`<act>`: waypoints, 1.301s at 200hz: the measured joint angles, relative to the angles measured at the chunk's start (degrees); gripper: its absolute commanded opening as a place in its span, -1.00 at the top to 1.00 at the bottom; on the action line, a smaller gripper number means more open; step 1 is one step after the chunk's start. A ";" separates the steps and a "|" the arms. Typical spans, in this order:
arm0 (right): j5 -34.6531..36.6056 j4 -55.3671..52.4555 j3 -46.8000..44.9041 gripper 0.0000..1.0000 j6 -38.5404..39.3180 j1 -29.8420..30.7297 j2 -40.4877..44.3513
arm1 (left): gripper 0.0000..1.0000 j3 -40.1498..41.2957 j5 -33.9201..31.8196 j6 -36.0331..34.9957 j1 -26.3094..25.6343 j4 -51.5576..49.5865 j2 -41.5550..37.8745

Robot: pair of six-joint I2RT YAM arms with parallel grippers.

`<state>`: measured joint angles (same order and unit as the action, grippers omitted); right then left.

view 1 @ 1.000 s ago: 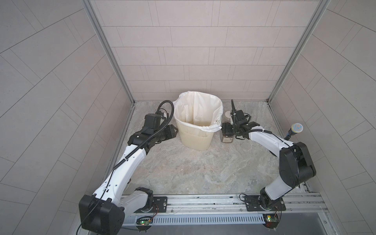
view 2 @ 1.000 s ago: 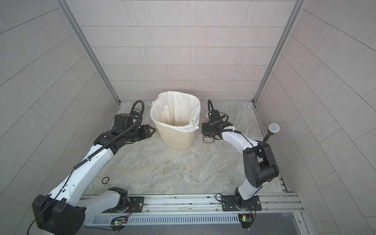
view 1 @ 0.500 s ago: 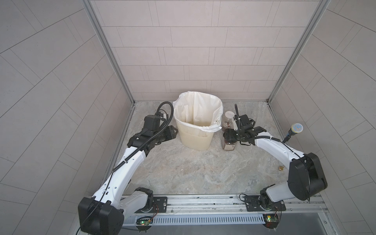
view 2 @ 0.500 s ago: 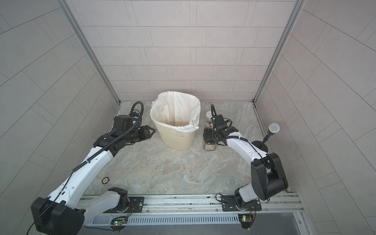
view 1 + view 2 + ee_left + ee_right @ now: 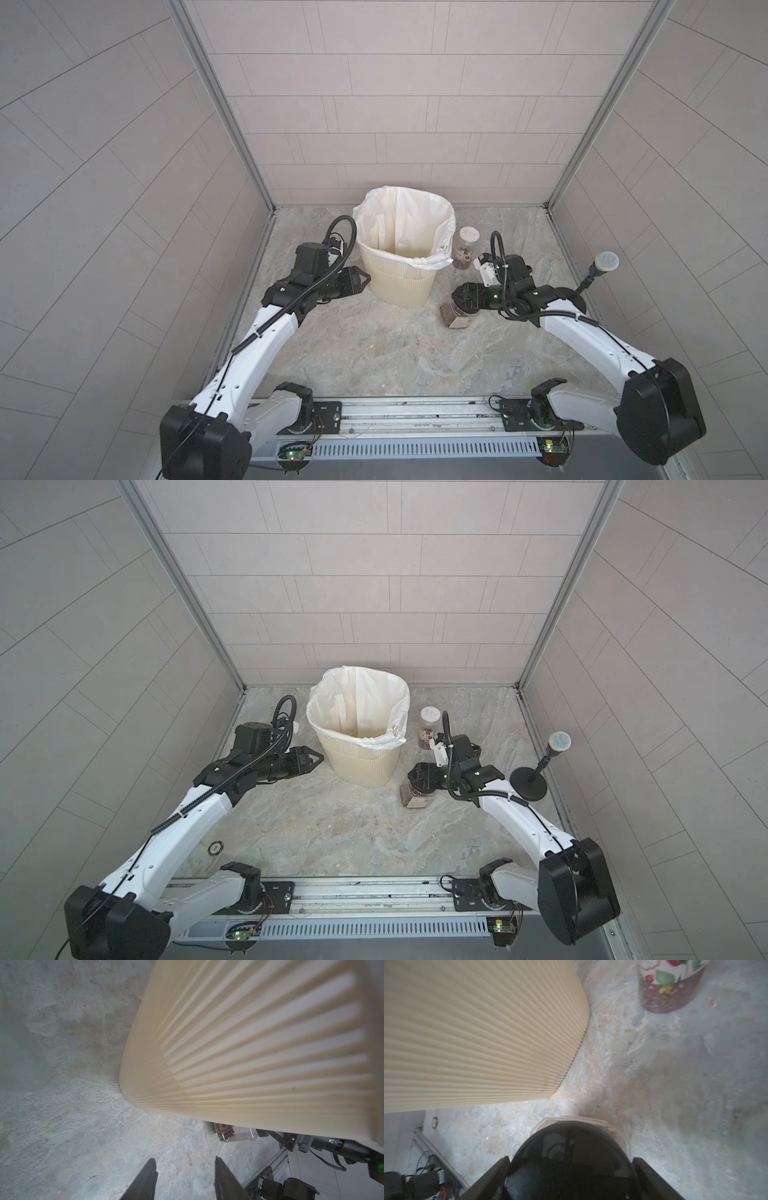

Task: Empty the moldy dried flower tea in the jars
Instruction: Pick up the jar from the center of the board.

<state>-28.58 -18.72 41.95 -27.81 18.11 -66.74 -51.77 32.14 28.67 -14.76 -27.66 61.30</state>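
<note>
My right gripper is shut on the black lid of the squat clear jar. The jar sits low by the floor, just right of the cream ribbed bin. Brown and reddish dried flower tea fills its bottom. The white-lidded labelled jar stands upright behind it, with tea inside. My left gripper is open and empty, close to the bin's left wall.
A black stand with a round coloured top is at the right wall. A small ring lies on the floor at front left. The arms' rail runs along the front edge.
My right arm has drawn the black-lidded jar forward, away from the white-lidded jar, which now shows fully. My left arm has hardly moved.
</note>
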 measured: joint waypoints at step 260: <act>-32.11 34.99 -6.08 -0.40 -16.92 9.29 5.62 | -0.77 2.03 30.03 -7.08 -12.52 9.64 1.79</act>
<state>-60.69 16.27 35.88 -44.73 27.40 -61.12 -49.74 62.17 21.58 -27.29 -18.02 63.09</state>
